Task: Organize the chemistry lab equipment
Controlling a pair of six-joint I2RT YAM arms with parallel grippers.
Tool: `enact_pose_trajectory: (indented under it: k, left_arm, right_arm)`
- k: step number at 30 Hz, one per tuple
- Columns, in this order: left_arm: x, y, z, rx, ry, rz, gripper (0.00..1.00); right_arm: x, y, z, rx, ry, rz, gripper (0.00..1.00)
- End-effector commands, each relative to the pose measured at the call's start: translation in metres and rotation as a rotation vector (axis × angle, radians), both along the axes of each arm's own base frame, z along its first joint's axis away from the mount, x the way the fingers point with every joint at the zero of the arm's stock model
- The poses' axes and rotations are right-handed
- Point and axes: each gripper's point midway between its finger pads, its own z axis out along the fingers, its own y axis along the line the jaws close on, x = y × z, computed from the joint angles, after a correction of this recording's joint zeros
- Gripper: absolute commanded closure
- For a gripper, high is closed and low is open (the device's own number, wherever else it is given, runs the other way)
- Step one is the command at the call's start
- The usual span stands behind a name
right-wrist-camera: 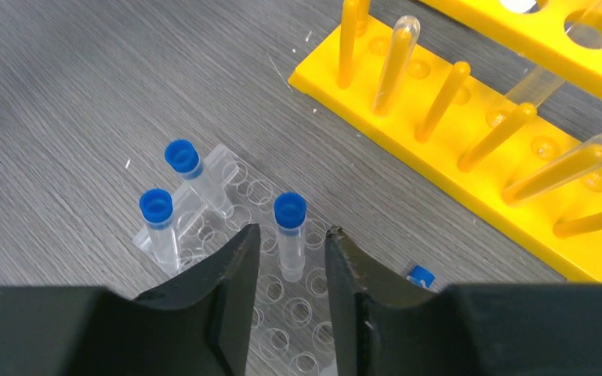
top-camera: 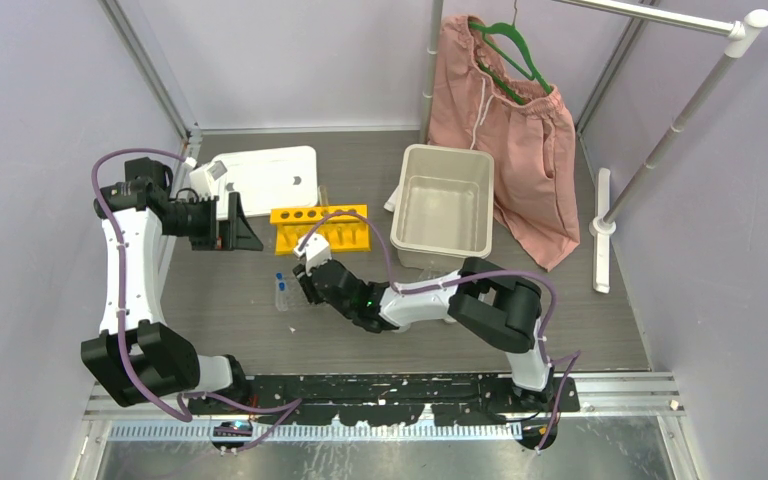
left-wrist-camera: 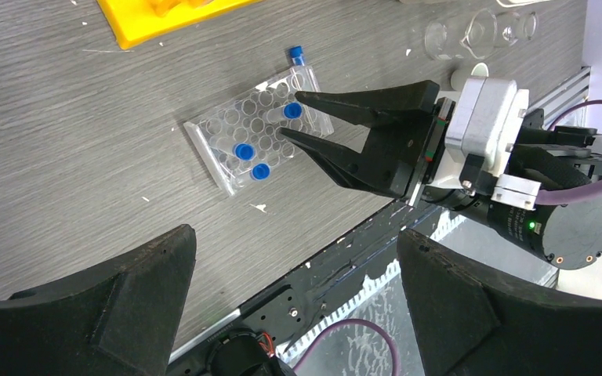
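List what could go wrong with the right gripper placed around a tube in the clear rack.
1. The right gripper straddles one blue-capped tube, jaws not yet closed. An off-centre close could tilt the clear grid rack and topple the two other standing tubes.
2. A fourth tube lies loose beside the rack; a nudge might roll it away.

Blue-capped tube (right-wrist-camera: 290, 235) between right jaws; yellow rack (right-wrist-camera: 470, 180) close beyond.
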Motion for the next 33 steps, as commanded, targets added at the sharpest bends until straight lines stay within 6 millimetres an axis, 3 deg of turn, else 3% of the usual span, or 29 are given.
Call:
enact_pose_trajectory:
  k: [1, 9, 13, 16, 23, 33]
  left_arm:
    - [0.003, 0.002, 0.005, 0.015, -0.053, -0.009, 0.00]
    - [0.003, 0.002, 0.008, 0.015, -0.062, -0.009, 0.00]
    - [0.002, 0.002, 0.011, 0.018, -0.068, -0.010, 0.00]
    - [0.003, 0.001, 0.014, 0.015, -0.073, -0.008, 0.00]
    - [0.004, 0.001, 0.016, 0.013, -0.077, -0.005, 0.00]
    - [0.003, 0.003, 0.020, 0.024, -0.086, -0.007, 0.00]
  right_arm:
    - [-0.002, 0.004, 0.038, 0.119, -0.025, -0.009, 0.56]
    - [-0.002, -0.015, 0.107, 0.237, -0.019, -0.083, 0.39]
    - [0.004, -0.035, 0.118, 0.215, 0.059, -0.196, 0.43]
    - [0.004, -0.045, 0.111, 0.184, 0.148, -0.247, 0.53]
    - [0.001, -0.066, 0.058, 0.009, 0.297, -0.351, 0.67]
    - [0.001, -0.069, 0.004, -0.134, 0.380, -0.382, 0.70]
